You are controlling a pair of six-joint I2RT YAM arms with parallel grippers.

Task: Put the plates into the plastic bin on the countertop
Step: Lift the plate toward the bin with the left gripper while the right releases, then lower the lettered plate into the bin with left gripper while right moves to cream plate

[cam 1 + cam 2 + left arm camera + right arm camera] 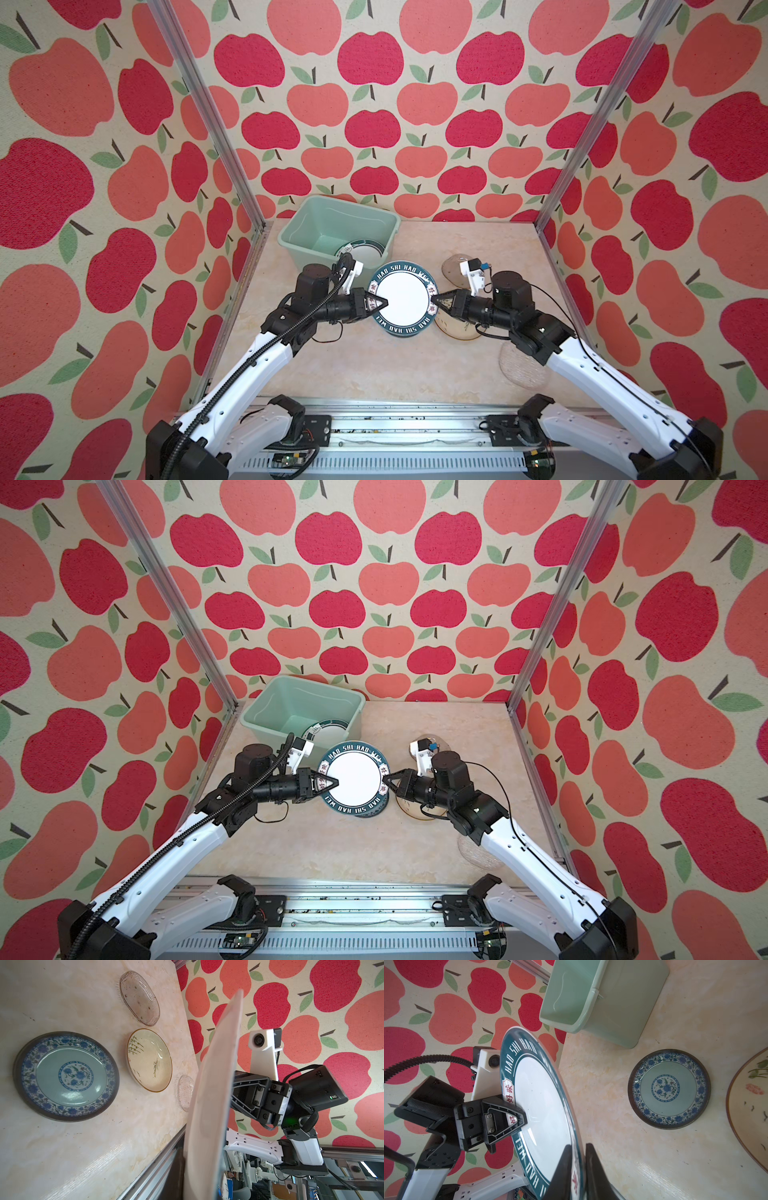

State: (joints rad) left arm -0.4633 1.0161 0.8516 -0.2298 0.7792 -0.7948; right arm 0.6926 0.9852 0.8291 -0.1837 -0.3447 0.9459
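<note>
Handover: L gripper clamps white dark-lettered round plate; R gripper jaws slack astride far rim. Next: move to mint plastic bin beside L.

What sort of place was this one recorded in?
Probably a staged robot test cell mocked up as a kitchen counter: apple-print walls on bare aluminium rails, a marble-patterned countertop holding plates and a plastic bin, two robot arms mounted at its front.

Red and coral apple-print walls on three sides; aluminium posts at the back corners.
</note>
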